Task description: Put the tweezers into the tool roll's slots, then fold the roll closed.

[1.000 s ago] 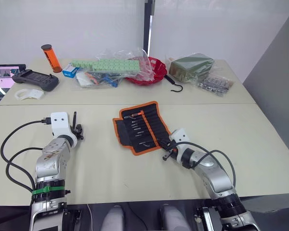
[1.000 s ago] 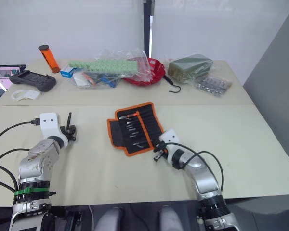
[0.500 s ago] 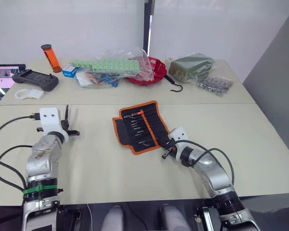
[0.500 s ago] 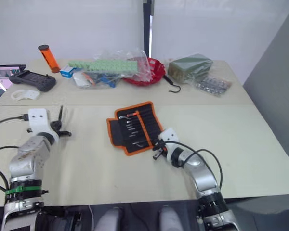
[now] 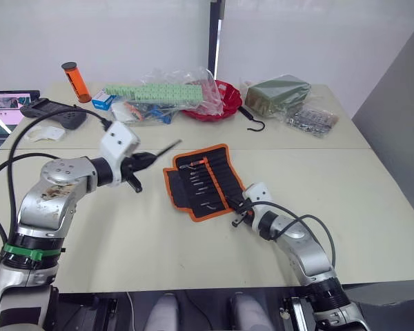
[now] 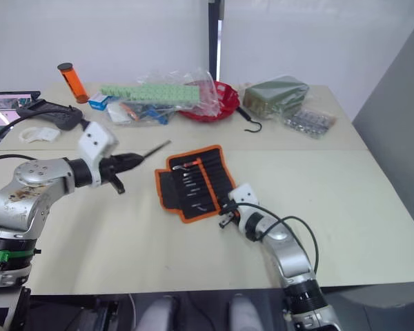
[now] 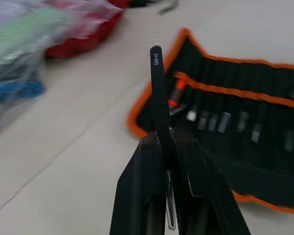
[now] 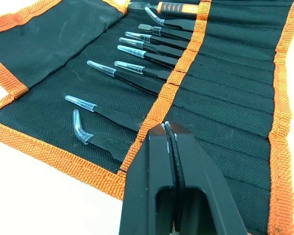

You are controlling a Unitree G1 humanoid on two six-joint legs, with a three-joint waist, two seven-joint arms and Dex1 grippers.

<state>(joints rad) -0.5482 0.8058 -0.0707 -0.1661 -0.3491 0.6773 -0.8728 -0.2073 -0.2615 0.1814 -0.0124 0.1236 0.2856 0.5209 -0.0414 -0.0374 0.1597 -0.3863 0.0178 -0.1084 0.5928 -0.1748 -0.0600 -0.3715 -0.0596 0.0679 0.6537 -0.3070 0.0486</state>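
Left gripper (image 5: pixel 139 163) was raised above the table to the left of the tool roll (image 5: pixel 204 181), its 2 black fingers clamped on 1 slim black tweezer (image 7: pixel 159 93) that jutted forward toward the roll, probably carried that way so it could be lined up with a free slot. Right gripper (image 8: pixel 167 128) lay low at the roll's near right corner with its fingers pressed together and nothing visible between them; it seemed to be pinning the fabric flat against the table, though I could not confirm contact. Roll lay open and spread flat on the beige table (image 5: pixel 159 234), tilted relative to the table edge. Its body was matte black woven cloth with a coarse orange webbing border and 1 orange strip (image 8: pixel 181 73) across the inner face. The slots (image 8: pixel 225 103) were narrow stitched pockets, and several tweezers (image 8: pixel 142 58) already sat in them, thin and pointed, with clear tip covers showing. An orange-handled tool (image 8: pixel 179 8) sat in the far slot. Folding had not begun.
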